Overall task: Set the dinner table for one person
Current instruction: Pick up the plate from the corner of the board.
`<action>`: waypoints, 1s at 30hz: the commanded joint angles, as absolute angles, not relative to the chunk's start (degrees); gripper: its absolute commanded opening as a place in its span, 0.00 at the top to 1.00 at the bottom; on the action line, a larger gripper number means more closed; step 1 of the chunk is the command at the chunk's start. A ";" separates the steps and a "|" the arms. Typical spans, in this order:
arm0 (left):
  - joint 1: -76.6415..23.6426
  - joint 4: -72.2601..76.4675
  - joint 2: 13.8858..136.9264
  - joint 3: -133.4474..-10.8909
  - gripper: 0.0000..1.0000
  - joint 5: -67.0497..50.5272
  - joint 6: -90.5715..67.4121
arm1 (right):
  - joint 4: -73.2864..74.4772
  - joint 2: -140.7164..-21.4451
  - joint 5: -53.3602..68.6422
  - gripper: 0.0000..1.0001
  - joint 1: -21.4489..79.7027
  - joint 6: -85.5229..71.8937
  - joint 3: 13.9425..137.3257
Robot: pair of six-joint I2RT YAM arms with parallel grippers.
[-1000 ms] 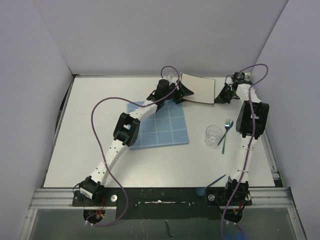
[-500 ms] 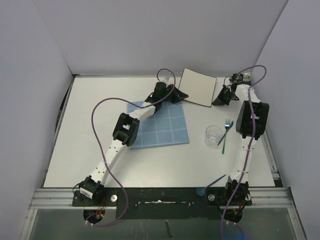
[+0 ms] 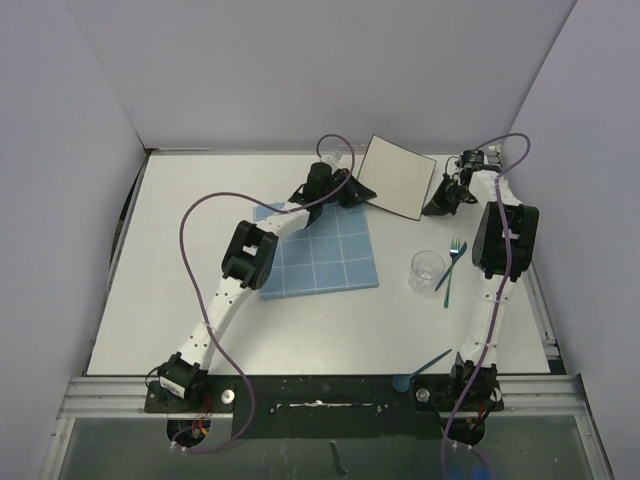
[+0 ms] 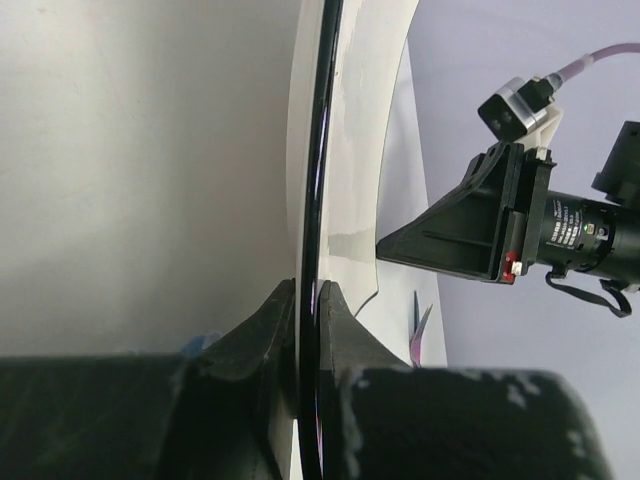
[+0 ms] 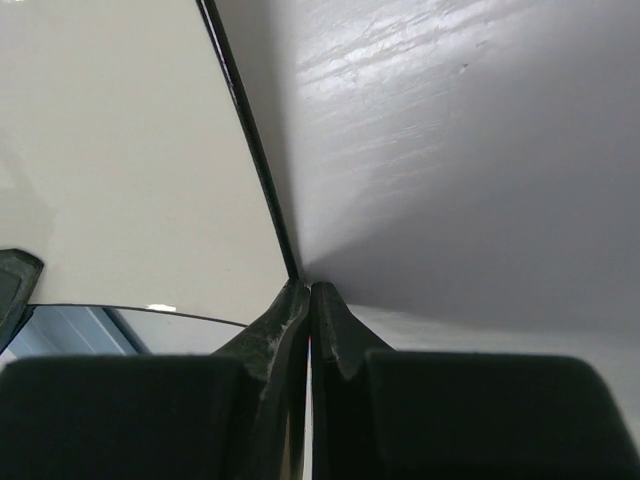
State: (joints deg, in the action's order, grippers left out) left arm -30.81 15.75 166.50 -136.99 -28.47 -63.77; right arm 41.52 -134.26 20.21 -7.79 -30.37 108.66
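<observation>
From where I stood, the square white plate hung tilted near the far edge of the dinner table, right of its middle, held between both arms. The left gripper was pinched on the plate's dark left rim, its fingers pressed either side of the thin edge. The right gripper was shut, its fingertips only touching the opposite rim. A blue grid placemat lay flat towards the table's middle. A clear glass stood upright nearer the right edge, with a fork just beside it. A blue spoon lay at the near edge.
</observation>
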 commanded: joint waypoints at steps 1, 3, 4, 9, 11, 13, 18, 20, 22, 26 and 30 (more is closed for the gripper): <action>-31.82 7.62 158.37 -133.30 1.00 -31.59 -50.79 | 44.21 -130.35 19.36 1.00 -6.74 -28.85 106.67; -31.82 6.89 156.98 -133.05 1.00 -31.81 -49.85 | 44.19 -129.74 19.11 1.00 -6.74 -28.60 106.03; -31.85 6.68 156.37 -132.72 1.00 -31.93 -49.55 | 44.24 -129.49 19.03 1.00 -6.74 -28.57 105.74; -32.07 7.12 152.65 -128.83 1.00 -31.68 -48.68 | 44.47 -128.20 18.64 1.00 -6.83 -28.15 104.80; -32.08 7.21 151.15 -127.11 1.00 -31.60 -48.36 | 44.55 -127.71 18.64 1.00 -7.00 -28.05 104.49; -32.08 7.58 149.35 -124.88 1.00 -31.19 -47.88 | 44.41 -127.04 18.59 1.00 -7.23 -27.80 103.85; -32.17 8.27 144.89 -119.52 1.00 -30.55 -46.63 | 43.84 -126.16 19.12 1.00 -8.25 -27.35 101.90; -32.24 7.51 142.97 -117.74 1.00 -30.21 -45.24 | 43.51 -125.89 19.30 1.00 -8.64 -27.09 100.96; -32.38 7.09 140.26 -113.88 1.00 -29.08 -43.65 | 43.06 -125.39 19.41 1.00 -8.95 -26.76 99.93; -32.06 9.87 133.26 -104.60 1.00 -26.71 -42.72 | 42.59 -124.76 19.60 1.00 -9.65 -26.40 98.44; -31.09 14.98 127.34 -94.97 1.00 -25.10 -43.56 | 42.08 -124.05 19.52 1.00 -9.76 -26.05 97.22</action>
